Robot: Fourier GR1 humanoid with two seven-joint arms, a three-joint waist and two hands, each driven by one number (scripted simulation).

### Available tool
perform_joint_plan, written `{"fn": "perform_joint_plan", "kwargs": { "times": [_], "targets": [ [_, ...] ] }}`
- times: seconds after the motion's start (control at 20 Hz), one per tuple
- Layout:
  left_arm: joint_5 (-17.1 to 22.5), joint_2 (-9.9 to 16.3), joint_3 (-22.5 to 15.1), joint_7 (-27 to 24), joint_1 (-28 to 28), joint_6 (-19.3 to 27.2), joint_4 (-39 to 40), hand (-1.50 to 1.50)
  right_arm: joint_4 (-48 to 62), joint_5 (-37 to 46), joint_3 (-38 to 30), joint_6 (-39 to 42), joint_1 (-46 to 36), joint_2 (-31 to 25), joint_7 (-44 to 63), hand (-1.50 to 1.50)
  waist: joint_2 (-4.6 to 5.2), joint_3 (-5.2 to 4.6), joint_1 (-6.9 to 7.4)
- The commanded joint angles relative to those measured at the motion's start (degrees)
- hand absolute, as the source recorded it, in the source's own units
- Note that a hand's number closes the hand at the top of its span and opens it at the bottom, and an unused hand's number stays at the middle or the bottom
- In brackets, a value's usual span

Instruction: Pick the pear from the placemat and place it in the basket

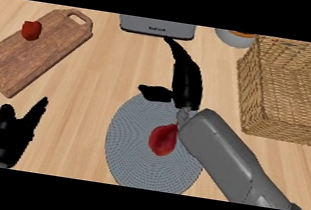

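A red pear [164, 139] lies on the round grey placemat [132, 154], near its middle. My right forearm crosses the mat from the lower right, and its wrist sits right beside the pear. My right hand [185, 81] stretches past the pear toward the back of the counter, fingers straight and thumb out to the left, holding nothing. The woven basket [264, 100] stands at the right, apart from the mat. My left hand [14, 132] rests open at the lower left, fingers up.
A wooden cutting board [42, 60] lies at the left with a small red fruit [31, 30] on it. A grey toaster [157, 27] stands at the back, just beyond my right fingertips. A bowl [235, 38] sits at the back, between the toaster and the basket.
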Motion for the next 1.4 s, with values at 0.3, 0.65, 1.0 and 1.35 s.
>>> {"fn": "perform_joint_plan", "kwargs": {
  "times": [0.3,0.65,1.0,1.35],
  "targets": [
    [1.3,-2.0,-0.5,2.1,4.1,0.7,-0.3,0.0,-2.8,6.2,5.5,26.5,-20.6,-9.1,32.9,-1.5,-1.3,-0.49,-3.47],
    [1.6,-2.4,0.3,2.0,4.5,0.7,-0.4,0.0,-12.0,-8.9,1.3,50.1,-26.4,-10.8,48.8,-1.5,-0.42,-0.23,-4.17],
    [1.7,-1.2,0.6,2.2,5.4,-0.8,-1.8,0.0,-21.2,-18.9,0.2,57.6,-27.8,-15.8,59.3,-1.5,-0.16,-0.12,-4.06],
    [-0.6,-2.3,-1.2,-0.1,8.6,-0.7,-3.7,0.0,-28.9,-21.3,2.3,51.8,-22.2,-19.7,62.1,-1.5,0.55,-0.08,-2.25]
  ]
}}
